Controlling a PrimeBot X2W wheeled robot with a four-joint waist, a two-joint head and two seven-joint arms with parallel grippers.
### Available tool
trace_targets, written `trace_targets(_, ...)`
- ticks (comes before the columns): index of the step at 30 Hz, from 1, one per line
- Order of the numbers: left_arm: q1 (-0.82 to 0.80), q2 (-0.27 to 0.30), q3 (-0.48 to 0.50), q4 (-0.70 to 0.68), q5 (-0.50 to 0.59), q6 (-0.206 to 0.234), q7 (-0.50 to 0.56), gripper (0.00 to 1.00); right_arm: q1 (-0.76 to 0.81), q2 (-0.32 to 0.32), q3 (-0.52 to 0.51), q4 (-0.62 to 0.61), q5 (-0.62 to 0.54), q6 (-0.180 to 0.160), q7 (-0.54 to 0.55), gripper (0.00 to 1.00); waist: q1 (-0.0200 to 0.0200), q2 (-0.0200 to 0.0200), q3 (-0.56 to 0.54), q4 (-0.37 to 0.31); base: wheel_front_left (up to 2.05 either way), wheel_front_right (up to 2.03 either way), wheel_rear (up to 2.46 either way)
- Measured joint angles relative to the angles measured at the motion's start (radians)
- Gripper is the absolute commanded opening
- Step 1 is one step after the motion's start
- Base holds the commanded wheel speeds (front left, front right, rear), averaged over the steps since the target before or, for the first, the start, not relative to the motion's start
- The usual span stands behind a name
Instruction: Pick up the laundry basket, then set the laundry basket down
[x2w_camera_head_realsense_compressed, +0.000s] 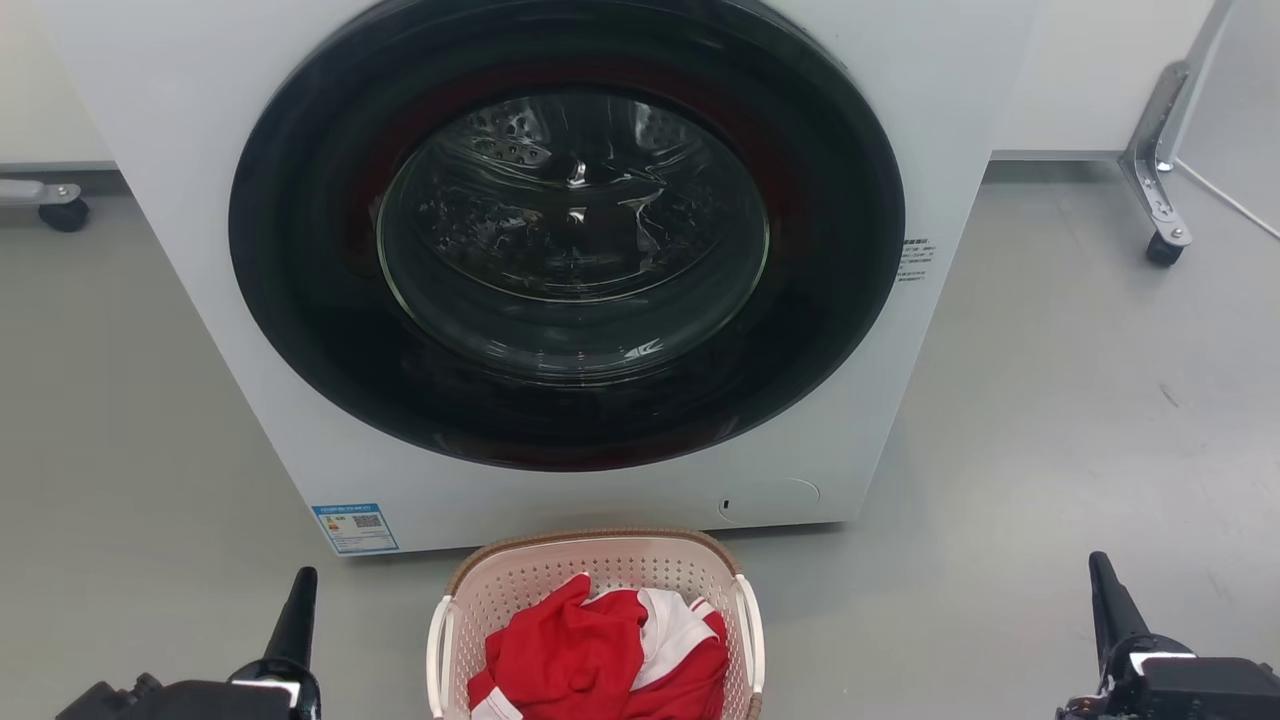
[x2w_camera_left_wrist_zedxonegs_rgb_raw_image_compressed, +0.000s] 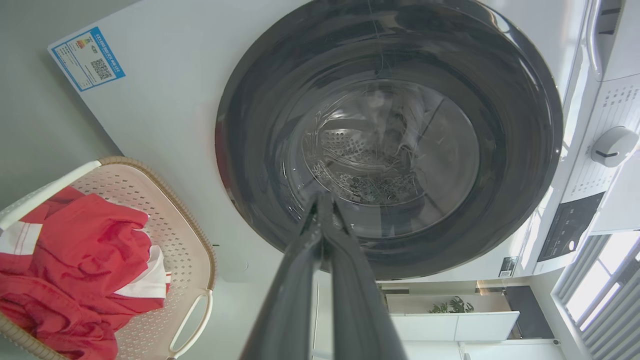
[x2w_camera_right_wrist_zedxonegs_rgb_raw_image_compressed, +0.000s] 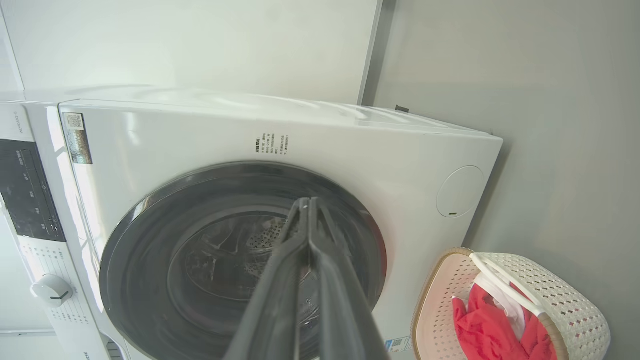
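The laundry basket (x2w_camera_head_realsense_compressed: 600, 560) stands on the grey floor just in front of the washing machine, at the bottom middle of the head view. It is pale pink-cream perforated plastic with a brown woven-look rim and white side handles, and it holds red and white clothes (x2w_camera_head_realsense_compressed: 600, 660). The basket (x2w_camera_left_wrist_zedxonegs_rgb_raw_image_compressed: 170, 235) also lies at the lower left of the left wrist view, and the basket (x2w_camera_right_wrist_zedxonegs_rgb_raw_image_compressed: 570, 310) at the lower right of the right wrist view. My left gripper (x2w_camera_head_realsense_compressed: 300, 590) is shut, left of the basket and apart from it. On the basket's right my right gripper (x2w_camera_head_realsense_compressed: 1103, 575) is shut, further off.
The white washing machine (x2w_camera_head_realsense_compressed: 180, 150) with its closed dark round door (x2w_camera_head_realsense_compressed: 570, 230) stands close behind the basket. Castor legs (x2w_camera_head_realsense_compressed: 1160, 240) of a frame stand at the far right, another castor (x2w_camera_head_realsense_compressed: 65, 212) at the far left. Grey floor (x2w_camera_head_realsense_compressed: 1050, 420) lies on both sides.
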Motion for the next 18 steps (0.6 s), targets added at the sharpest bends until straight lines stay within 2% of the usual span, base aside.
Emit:
trace_targets(10,-0.031,-0.009,0.033,0.007,-0.13,-0.024,0.035,0.0,-0.013,0.002,-0.044,0.004,0.124,0.028,0.032,0.0,0.0,0.0,0.004,-0.002,0.0,0.0,0.0)
trace_targets(18,-0.035,-0.011,0.034,0.008,-0.144,-0.026,0.036,0.0,-0.022,0.002,-0.046,0.004,0.126,0.029,0.035,0.0,0.0,0.0,0.004,-0.002,0.0,0.0,0.0)
